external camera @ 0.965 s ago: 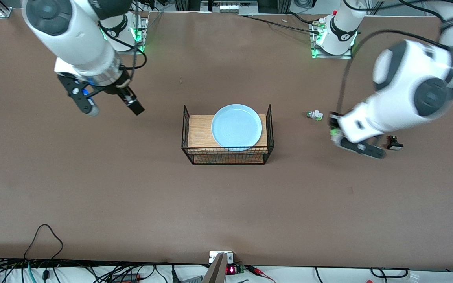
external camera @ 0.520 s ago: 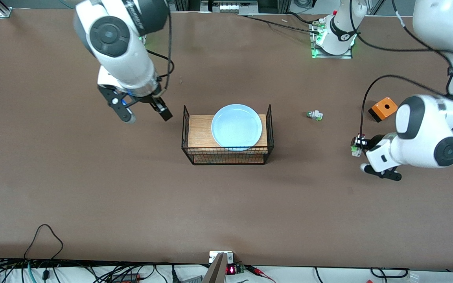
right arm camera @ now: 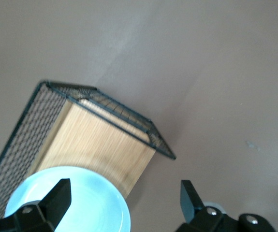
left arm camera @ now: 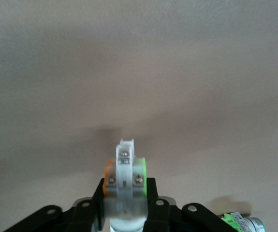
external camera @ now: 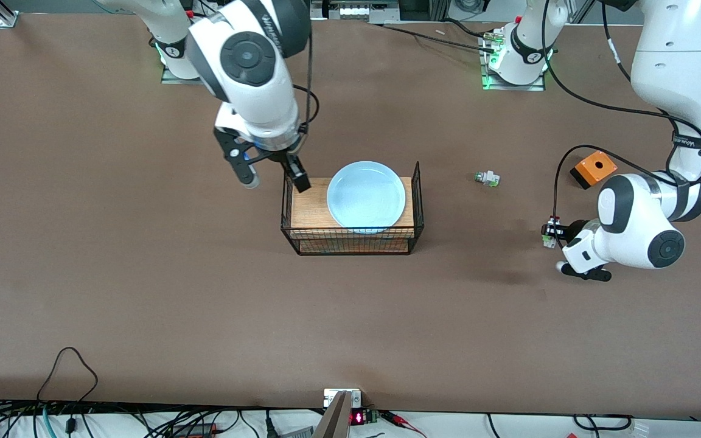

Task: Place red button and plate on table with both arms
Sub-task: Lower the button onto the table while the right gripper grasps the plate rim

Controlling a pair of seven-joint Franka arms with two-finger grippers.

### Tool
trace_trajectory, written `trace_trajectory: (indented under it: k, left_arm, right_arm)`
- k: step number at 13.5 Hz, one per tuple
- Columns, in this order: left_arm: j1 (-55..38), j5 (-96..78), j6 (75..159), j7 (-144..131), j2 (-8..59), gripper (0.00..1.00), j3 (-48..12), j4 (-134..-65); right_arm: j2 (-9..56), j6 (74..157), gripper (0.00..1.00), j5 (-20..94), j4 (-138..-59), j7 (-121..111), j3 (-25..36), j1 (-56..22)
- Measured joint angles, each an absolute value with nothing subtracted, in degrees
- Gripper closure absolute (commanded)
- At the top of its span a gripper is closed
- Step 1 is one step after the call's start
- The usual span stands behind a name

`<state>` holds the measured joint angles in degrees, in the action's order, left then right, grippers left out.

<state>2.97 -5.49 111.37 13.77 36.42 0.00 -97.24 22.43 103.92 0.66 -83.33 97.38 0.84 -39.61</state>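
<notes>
**Button Gripped, Plate on Rack**

Currently the left gripper (external camera: 552, 233) pinches the red button (left arm camera: 124, 170) between its fingers, over bare table (external camera: 143, 292) toward the left arm's end. The button's white body with green and orange sides projects past the fingertips. The plate (external camera: 366, 196) rests on the rack's (external camera: 350, 240) wooden top. The right gripper (external camera: 271, 177) hangs with fingers spread wide over the rack's end toward the right arm, beside the plate. A white piece (external camera: 487, 178) and an orange box (external camera: 594, 168) lie on the table, well apart from the rack.
</notes>
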Motion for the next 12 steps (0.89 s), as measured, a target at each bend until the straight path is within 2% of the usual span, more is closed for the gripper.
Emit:
trace_trajectory:
  k: [2, 7, 12]
  left_arm:
    - [2.9, -5.5, 109.5, 13.6, 36.2, 0.00, -0.6, -96.8]
    - [1.0, -5.5, 95.7, 4.1, 30.4, 0.00, -3.8, -90.4]
    - [-1.3, -1.5, 92.4, 0.5, 26.5, 0.00, -5.7, -83.1]
  right_arm:
    - [24.2, 105.8, 0.00, 0.7, -83.3, 98.7, 0.8, -41.3]
    - [28.0, 108.8, 0.00, 0.6, -83.2, 100.8, 0.8, -44.1]
    - [32.4, 111.4, 0.06, 0.0, -81.7, 101.3, 0.8, -45.3]
